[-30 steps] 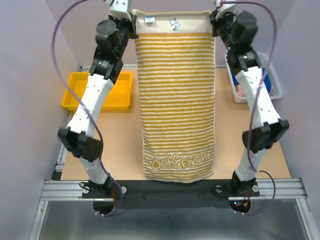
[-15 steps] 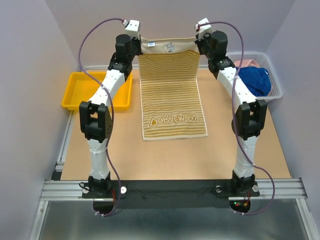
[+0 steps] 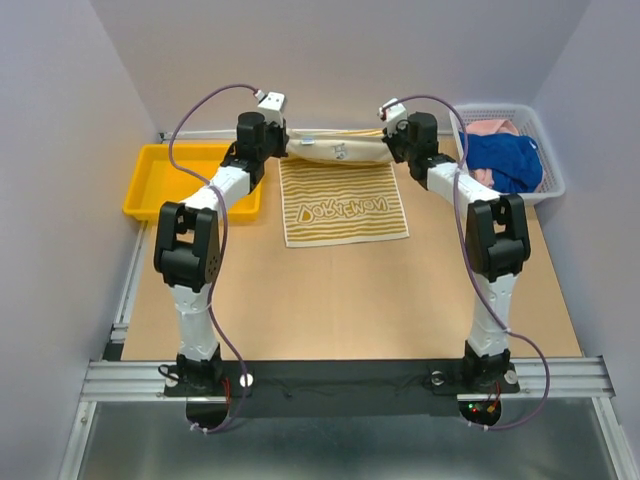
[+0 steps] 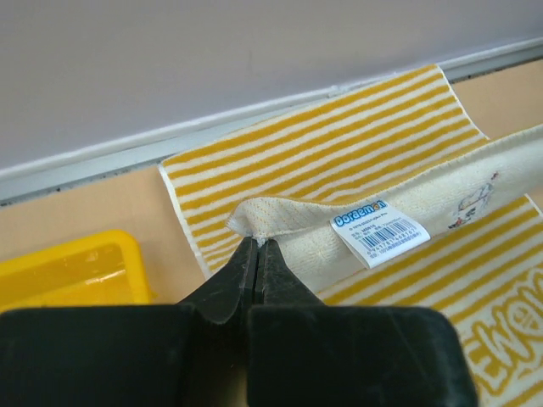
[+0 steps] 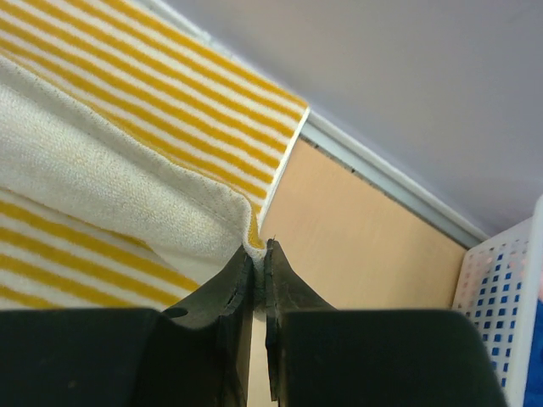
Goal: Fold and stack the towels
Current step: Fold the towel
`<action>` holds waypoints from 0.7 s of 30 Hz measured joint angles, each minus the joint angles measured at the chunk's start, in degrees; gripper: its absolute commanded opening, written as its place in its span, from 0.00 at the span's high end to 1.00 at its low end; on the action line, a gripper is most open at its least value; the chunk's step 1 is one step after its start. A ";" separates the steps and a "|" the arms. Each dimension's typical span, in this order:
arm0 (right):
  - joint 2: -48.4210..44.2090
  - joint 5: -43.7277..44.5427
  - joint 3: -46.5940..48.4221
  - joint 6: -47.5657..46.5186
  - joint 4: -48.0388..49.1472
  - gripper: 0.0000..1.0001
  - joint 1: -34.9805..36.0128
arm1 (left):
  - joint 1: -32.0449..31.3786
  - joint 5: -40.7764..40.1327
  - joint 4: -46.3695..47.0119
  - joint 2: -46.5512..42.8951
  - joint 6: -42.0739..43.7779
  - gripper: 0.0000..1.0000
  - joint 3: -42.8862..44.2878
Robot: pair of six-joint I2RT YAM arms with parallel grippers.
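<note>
The yellow-and-cream striped towel [image 3: 343, 202] lies on the table at the far middle, its cream hem [image 3: 335, 148] lifted along the back. My left gripper [image 3: 281, 148] is shut on the hem's left corner [image 4: 251, 227]; a white label [image 4: 379, 232] shows beside it. My right gripper [image 3: 388, 140] is shut on the right corner [image 5: 254, 240]. A blue towel [image 3: 510, 160] and a pink towel [image 3: 492, 127] sit in the white basket [image 3: 552, 183] at the far right.
A yellow bin [image 3: 160, 180] stands at the far left, beside my left arm. The back wall rail [image 4: 102, 157] runs just behind the towel. Bare tan tabletop [image 3: 340, 300] spreads in front of the towel.
Both arms have swung down and away from the camera, carrying the towel's hem to the far side of the table. The towel now lies mostly on the table, no longer hanging.
</note>
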 measured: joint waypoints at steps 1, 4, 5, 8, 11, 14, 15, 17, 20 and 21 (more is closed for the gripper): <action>-0.24 -0.17 -1.11 0.00 0.13 0.99 0.00 | -0.02 0.46 -0.02 -0.59 -0.07 1.00 -1.01; -1.49 -0.66 -4.13 0.07 0.46 1.00 0.02 | -0.09 1.62 0.39 -2.91 -0.39 1.00 -3.93; -2.14 -0.81 -5.18 0.11 0.76 1.00 0.02 | -0.11 2.03 0.52 -3.85 -0.59 1.00 -4.96; -3.96 -1.07 -7.48 0.33 1.33 1.00 0.02 | -0.15 3.13 1.16 -6.27 -1.38 1.00 -7.43; -5.20 -1.07 -8.72 0.52 2.25 1.00 0.02 | -0.15 4.17 1.73 -8.15 -2.62 1.00 -9.70; -6.16 -0.96 -9.51 0.52 2.64 1.00 0.02 | -0.13 4.55 1.99 -9.22 -3.41 1.00 -11.74; -6.49 -0.96 -9.75 0.52 2.58 0.99 0.02 | -0.15 4.63 1.95 -9.53 -3.56 1.00 -12.39; -7.28 -1.03 -10.43 0.55 2.71 0.99 0.02 | -0.15 4.70 1.75 -10.14 -3.98 1.00 -13.68; -8.85 -1.40 -11.87 0.83 2.75 0.99 0.02 | -0.15 4.74 1.62 -11.13 -4.52 1.00 -15.54; -9.55 -1.53 -12.57 1.01 2.93 1.00 0.02 | -0.15 4.79 1.36 -11.72 -4.61 1.00 -16.28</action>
